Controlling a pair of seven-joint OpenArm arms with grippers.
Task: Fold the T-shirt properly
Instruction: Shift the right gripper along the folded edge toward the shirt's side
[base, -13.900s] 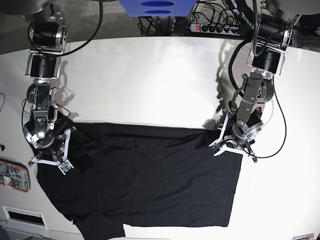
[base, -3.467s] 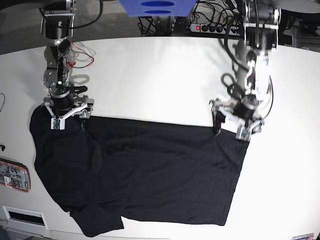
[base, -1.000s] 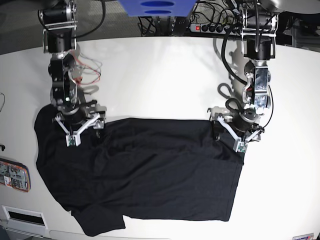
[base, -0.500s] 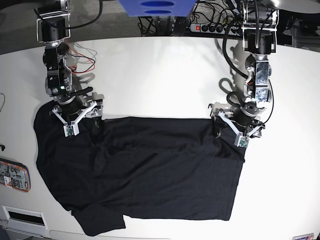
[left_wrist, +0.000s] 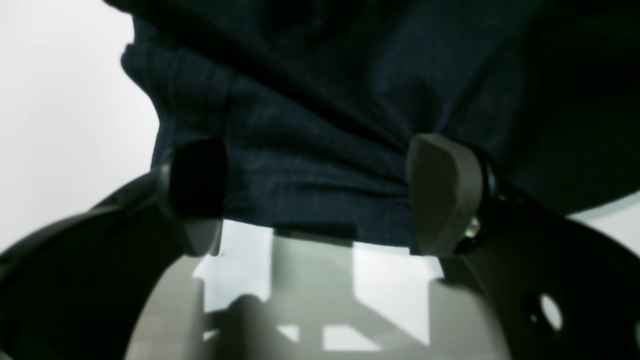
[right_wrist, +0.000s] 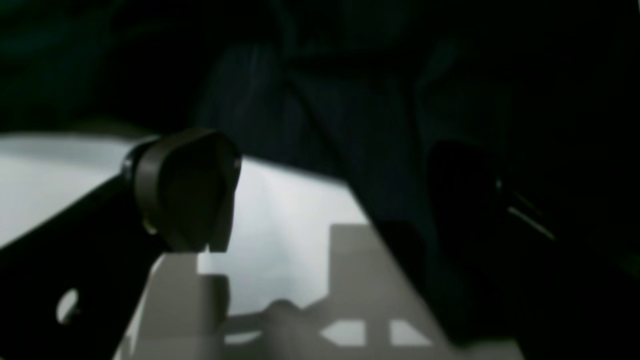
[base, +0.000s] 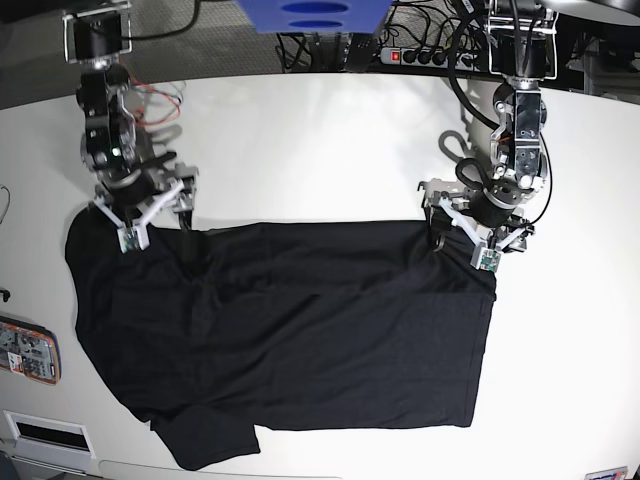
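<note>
1. The plain black matte cloth T-shirt (base: 290, 330) lies spread on the white table (base: 320, 150), long axis running between my arms.
2. My left gripper (left_wrist: 320, 195) stands wide open, straddling the far hem's corner; nothing pinched.
3. My right gripper (right_wrist: 325, 200) likewise gapes open over the opposite corner, equally near.

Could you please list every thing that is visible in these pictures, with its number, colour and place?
T-shirt: one, black, spread flat across the near half of the table.
table: one, white, under everything.
power strip: one, black with a red switch, behind the far table edge.
blue object: one, blue, top centre, cut off by the frame.
sticker: one, multicoloured, at the table's left edge in the base view.
right gripper: one, open, at the shirt's far edge.
left gripper: one, open, fingers astride the shirt's far edge.
</note>
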